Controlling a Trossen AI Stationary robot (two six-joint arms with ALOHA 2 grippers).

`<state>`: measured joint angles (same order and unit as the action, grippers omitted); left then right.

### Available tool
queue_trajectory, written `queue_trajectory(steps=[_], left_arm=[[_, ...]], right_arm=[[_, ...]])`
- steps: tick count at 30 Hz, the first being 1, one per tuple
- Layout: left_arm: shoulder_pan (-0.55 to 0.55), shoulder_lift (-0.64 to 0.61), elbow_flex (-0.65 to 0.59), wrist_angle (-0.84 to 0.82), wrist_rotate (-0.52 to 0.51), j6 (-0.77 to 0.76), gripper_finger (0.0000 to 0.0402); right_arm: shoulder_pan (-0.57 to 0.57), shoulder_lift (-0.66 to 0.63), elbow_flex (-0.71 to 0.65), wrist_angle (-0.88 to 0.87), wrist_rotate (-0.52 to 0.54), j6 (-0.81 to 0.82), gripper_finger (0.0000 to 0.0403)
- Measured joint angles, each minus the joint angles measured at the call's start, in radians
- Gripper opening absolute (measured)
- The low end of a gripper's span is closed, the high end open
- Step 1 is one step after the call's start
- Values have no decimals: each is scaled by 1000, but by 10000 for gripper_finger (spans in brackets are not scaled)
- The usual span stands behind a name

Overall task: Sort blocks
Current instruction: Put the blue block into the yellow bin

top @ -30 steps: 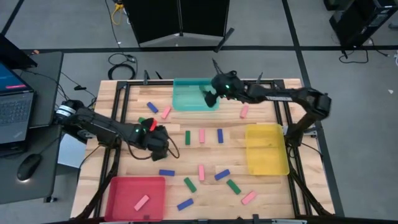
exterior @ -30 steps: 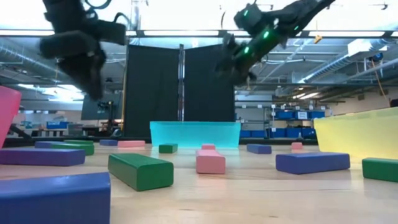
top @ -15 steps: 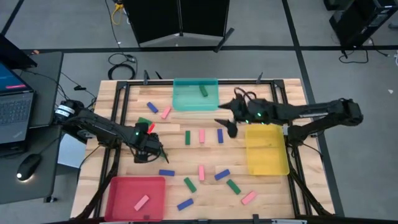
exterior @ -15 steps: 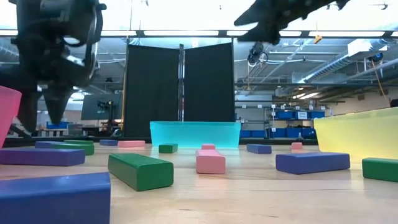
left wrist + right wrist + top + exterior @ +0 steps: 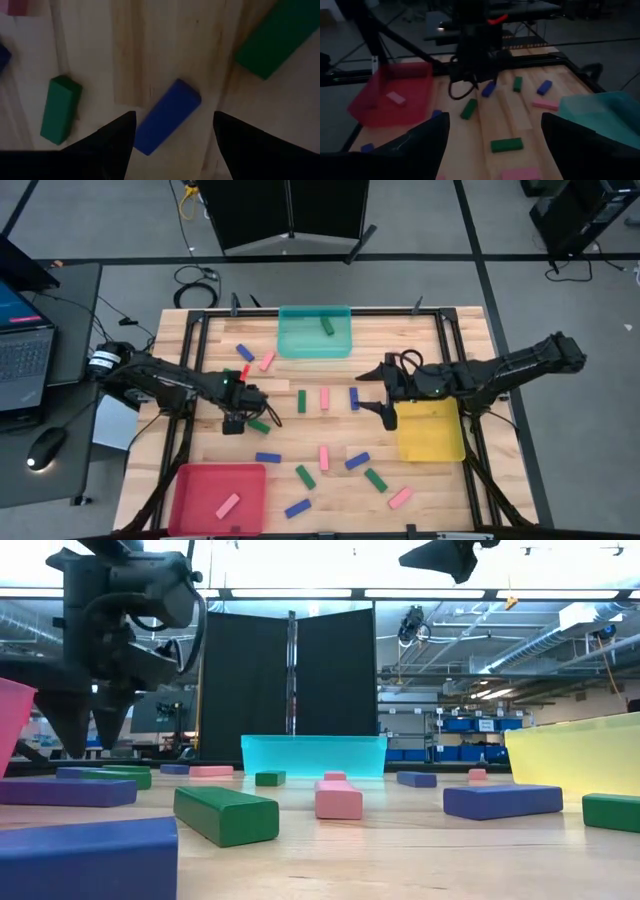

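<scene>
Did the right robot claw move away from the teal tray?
Yes. The right gripper left the teal tray, swinging toward the table's middle beside the yellow tray, open and empty.

Overhead and low views are bright and evenly lit by ceiling strip lights (image 5: 440,593); both wrist views are dim and soft.

A wooden counter (image 5: 430,470) sits in the middle of a grey floor. A teal tray (image 5: 296,340) sits at the far edge of the counter. A yellow tray (image 5: 430,442) sits on the right side. A red tray (image 5: 200,485) sits at the near left corner. A laptop (image 5: 22,350) and a mouse (image 5: 45,448) lie on a dark desk on the left. A black screen (image 5: 290,680) stands behind the counter.
</scene>
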<state>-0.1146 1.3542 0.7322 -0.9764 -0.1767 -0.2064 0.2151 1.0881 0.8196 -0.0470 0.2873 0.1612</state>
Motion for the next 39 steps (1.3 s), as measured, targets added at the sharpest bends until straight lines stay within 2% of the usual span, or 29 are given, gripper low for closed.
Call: queue_trajectory(steps=[8,20,25,34,39], left_arm=[[11,61,0,8,40,21,273],[48,212,8,8,54,22,266],[60,218,8,28,67,40,220],[61,220,8,39,71,45,72],[61,220,7,39,58,44,64]], right_arm=[[53,-3,0,0,43,-6,324],[60,-3,0,9,45,-6,320],[67,-3,0,9,45,-4,320],[73,-3,0,9,56,0,318],[74,-3,0,17,60,0,316]])
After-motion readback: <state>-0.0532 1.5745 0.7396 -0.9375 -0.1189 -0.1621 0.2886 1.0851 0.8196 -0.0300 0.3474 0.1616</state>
